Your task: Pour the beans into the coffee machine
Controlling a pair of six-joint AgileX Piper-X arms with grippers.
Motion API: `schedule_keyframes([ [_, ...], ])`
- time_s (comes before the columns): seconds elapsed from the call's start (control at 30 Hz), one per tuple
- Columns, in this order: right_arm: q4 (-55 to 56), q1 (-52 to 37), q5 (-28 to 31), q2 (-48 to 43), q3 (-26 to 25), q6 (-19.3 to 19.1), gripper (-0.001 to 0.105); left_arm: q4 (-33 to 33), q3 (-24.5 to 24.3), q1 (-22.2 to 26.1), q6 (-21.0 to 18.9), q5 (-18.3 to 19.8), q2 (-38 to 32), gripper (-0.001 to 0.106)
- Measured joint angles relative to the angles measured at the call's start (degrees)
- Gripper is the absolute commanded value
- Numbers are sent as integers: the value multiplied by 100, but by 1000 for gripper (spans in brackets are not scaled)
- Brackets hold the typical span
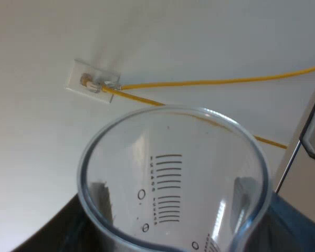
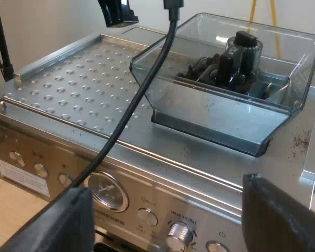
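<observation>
My left gripper (image 1: 173, 198) is shut on a clear measuring glass (image 1: 168, 173) with printed scale lines; its dark fingers (image 1: 101, 198) show through the glass walls. No beans show inside the glass. The espresso machine (image 2: 199, 157) lies under my right gripper (image 2: 165, 197), which is open, its two black fingers spread wide above the machine's front panel. The clear bean hopper (image 2: 226, 68) stands on the machine's top, with a few dark beans around a black knob (image 2: 240, 50) in its middle.
A perforated steel tray (image 2: 73, 79) covers the machine's top beside the hopper. A round gauge (image 2: 107, 191), buttons and dials line the front panel. A little coffee dust (image 2: 300, 139) lies near the hopper. Behind the glass, a white wall plate (image 1: 92, 81) holds a yellow cable.
</observation>
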Motion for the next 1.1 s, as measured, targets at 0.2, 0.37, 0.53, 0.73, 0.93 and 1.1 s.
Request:
schedule_keyframes([
  [0.2,-85,0,0,0,0,0,62,0,0,0,182,34,0,34],
  [0.37,-358,0,0,0,-32,0,62,0,0,0,232,119,0,34],
  [0.53,-216,0,49,39,-343,-22,62,-13,0,0,357,131,0,34],
  [0.73,331,0,275,223,-1032,-51,62,-46,0,0,486,131,0,34],
  [0.93,569,0,297,403,-1380,-103,62,-64,0,0,847,219,0,34],
  [1.1,615,-65,297,475,-1563,-144,62,-78,0,-44,903,339,0,34],
])
